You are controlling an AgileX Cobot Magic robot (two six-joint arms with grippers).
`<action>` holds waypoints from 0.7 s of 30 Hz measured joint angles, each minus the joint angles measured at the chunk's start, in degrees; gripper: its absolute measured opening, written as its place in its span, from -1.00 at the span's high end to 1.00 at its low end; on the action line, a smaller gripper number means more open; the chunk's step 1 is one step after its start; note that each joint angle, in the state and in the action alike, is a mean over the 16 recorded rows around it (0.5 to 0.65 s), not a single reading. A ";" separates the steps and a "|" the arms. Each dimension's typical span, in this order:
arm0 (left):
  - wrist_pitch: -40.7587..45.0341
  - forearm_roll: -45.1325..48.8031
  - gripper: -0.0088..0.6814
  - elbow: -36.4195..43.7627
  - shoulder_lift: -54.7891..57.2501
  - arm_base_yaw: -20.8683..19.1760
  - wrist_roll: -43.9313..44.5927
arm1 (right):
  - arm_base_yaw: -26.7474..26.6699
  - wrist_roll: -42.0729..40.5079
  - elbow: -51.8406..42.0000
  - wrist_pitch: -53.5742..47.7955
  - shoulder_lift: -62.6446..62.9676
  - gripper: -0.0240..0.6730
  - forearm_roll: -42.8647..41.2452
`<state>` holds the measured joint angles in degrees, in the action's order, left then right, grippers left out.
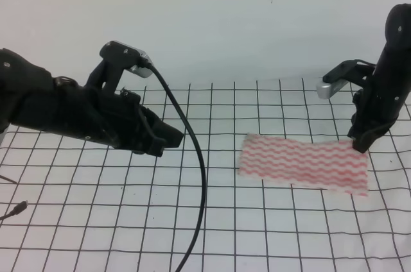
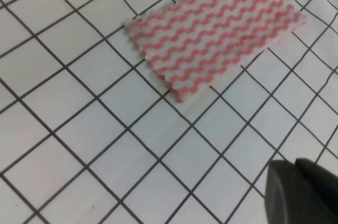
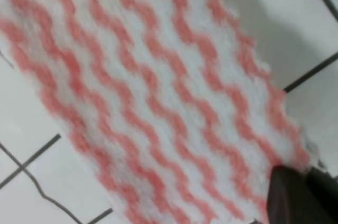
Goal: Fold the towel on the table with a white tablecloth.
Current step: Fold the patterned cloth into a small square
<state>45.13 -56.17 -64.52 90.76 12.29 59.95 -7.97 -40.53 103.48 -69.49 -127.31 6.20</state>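
The towel [image 1: 303, 164], striped in wavy pink-red and white, lies flat on the white tablecloth [image 1: 212, 221] with its black grid, right of the table's middle. My right gripper [image 1: 360, 146] points down at the towel's far right corner, and in the right wrist view its dark fingers [image 3: 296, 197] sit pressed together on that corner of the towel [image 3: 148, 92]. My left gripper [image 1: 172, 138] hovers shut over bare cloth, about two grid squares left of the towel's near end. In the left wrist view the towel [image 2: 216, 28] lies ahead and both fingertips show at the lower right.
A black cable [image 1: 192, 176] hangs from the left arm's camera and runs down over the front of the tablecloth. A thin cable end [image 1: 16, 210] lies at the far left edge. A plain white wall [image 1: 205, 15] stands behind the table.
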 joint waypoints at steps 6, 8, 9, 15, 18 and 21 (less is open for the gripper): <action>0.05 -0.05 0.98 0.01 0.00 0.00 0.00 | 0.00 0.53 0.01 0.30 -0.03 0.92 -1.08; 0.06 -0.06 0.98 0.02 0.00 0.00 0.00 | 0.00 0.75 0.01 0.51 -0.10 0.92 -1.34; 0.07 -0.06 0.98 0.02 0.00 0.00 0.00 | 0.00 0.97 0.01 0.63 -0.14 0.91 -1.47; 0.15 -0.06 0.98 0.03 0.00 0.00 -0.02 | 0.00 2.42 0.01 1.48 -0.35 0.81 -1.87; 0.20 -0.06 0.98 0.03 0.00 0.00 -0.06 | 0.04 3.41 0.01 1.86 -0.41 0.71 -2.06; 0.24 -0.06 0.98 0.03 0.00 0.00 -0.09 | 0.20 4.59 0.01 2.17 -0.33 0.59 -2.24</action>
<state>45.37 -56.23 -64.49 90.76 12.29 59.86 -7.77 -35.94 103.49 -67.32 -127.64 3.96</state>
